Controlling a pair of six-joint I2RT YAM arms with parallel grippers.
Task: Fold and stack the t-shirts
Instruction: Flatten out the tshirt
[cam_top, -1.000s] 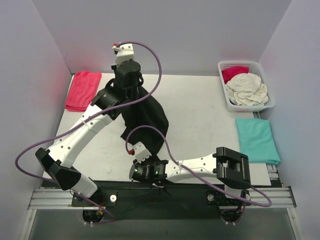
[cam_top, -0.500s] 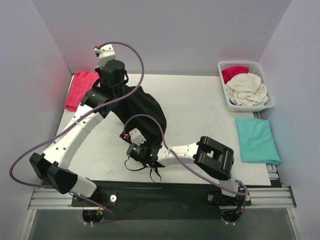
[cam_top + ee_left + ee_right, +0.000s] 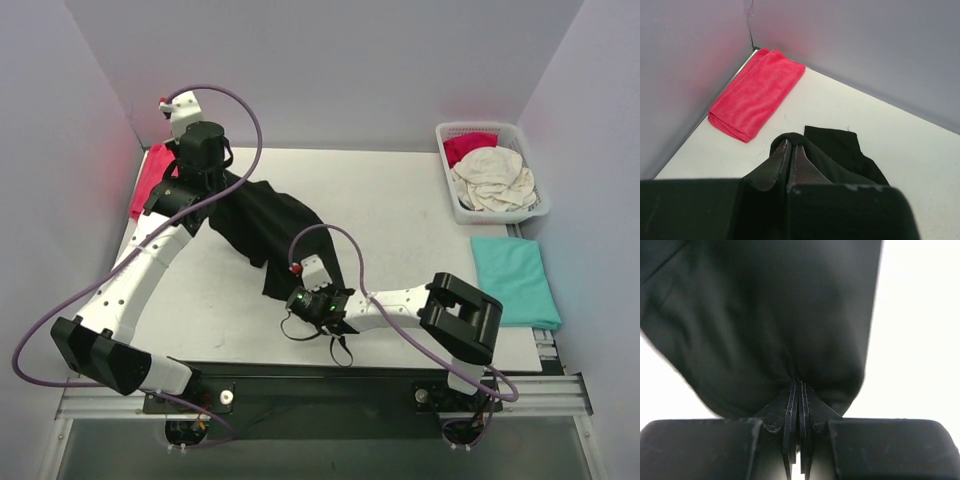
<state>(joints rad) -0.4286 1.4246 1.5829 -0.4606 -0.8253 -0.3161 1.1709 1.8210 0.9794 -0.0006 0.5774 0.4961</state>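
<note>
Left claw [image 3: 790, 150] gripping black t-shirt [image 3: 268, 215] corner upper left; right claw [image 3: 799, 389] pinching opposite edge lower centre. Advising even tension, lowering flat onto tabletop [image 3: 420, 220], avoiding bunching.

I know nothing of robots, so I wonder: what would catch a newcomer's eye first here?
The black t-shirt held at both ends: the left end effector pinches it near the far-left corner, the right end effector near the front edge. A folded red towel lies far left, and a folded teal shirt at the right edge.
</note>
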